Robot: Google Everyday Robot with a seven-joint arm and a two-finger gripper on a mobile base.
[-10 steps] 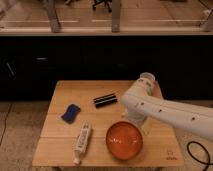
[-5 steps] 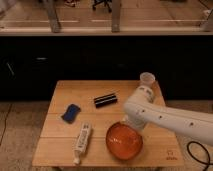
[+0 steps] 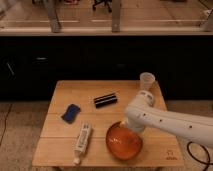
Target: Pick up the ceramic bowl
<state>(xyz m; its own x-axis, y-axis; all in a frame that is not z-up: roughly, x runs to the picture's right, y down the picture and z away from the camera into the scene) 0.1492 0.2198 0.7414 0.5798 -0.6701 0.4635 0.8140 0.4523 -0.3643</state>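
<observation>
Tabletop: wooden, carries everything beneath the gripper.
Arm: white, reaches in from the right and bends down, apparently to meet the rim from above.
Ceramic bowl: orange-red, just below-left of the gripper, its far rim at it.
Gripper: at the bowl's far-right rim, masked by the wrist; spread or pinching, I cannot tell.
Tube: well left, clear of the approach.
Black case: behind-left, apart.
Blue pad: farthest left.
Cup: behind, apart.

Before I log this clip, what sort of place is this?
Probably an office or lab: a wooden table, a dark counter behind, an office chair base beyond. The gripper is at the ceramic bowl, far side.
</observation>
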